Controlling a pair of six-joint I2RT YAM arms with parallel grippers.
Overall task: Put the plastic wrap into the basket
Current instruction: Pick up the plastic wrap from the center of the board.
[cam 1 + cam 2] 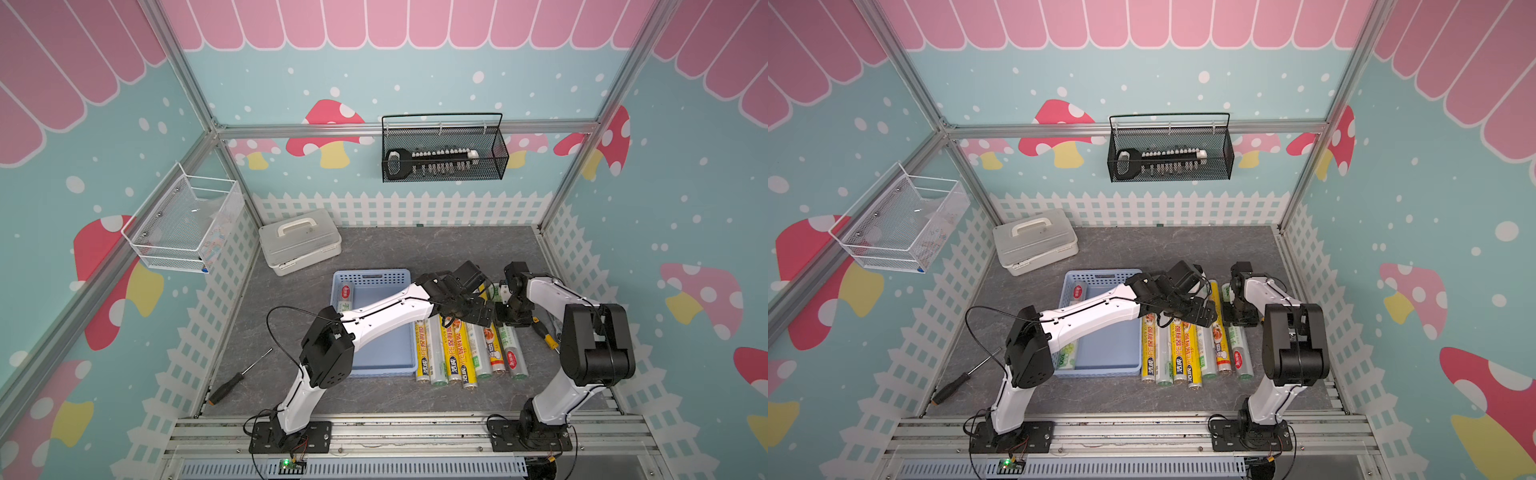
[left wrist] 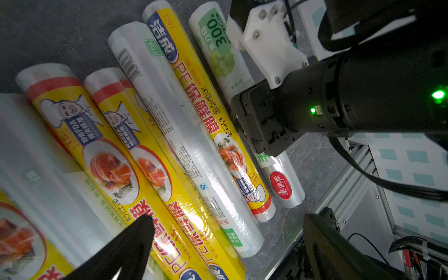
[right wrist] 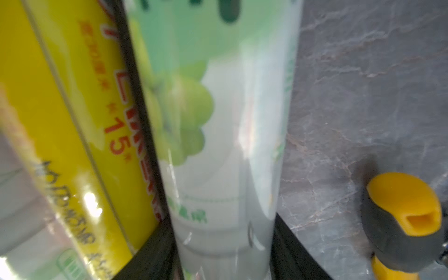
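The left tool (image 2: pixel 228 220) hangs open over the plastic wrap rolls (image 1: pixel 457 353) on the tabletop (image 1: pixel 415 249) beside the blue basket (image 1: pixel 370 276), while the right tool (image 3: pixel 223 230) straddles the probably light, stiff, slick grape-print roll (image 3: pixel 218 145) near mid-length, grip unclear.

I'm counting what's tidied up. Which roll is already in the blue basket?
The silvery-white roll with green print and a red sticker, lying alone inside the blue basket. All the other rolls lie side by side on the table beside it.

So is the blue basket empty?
Not empty: one silvery-white roll lies inside the blue basket along a long wall; the other rolls lie beside it.
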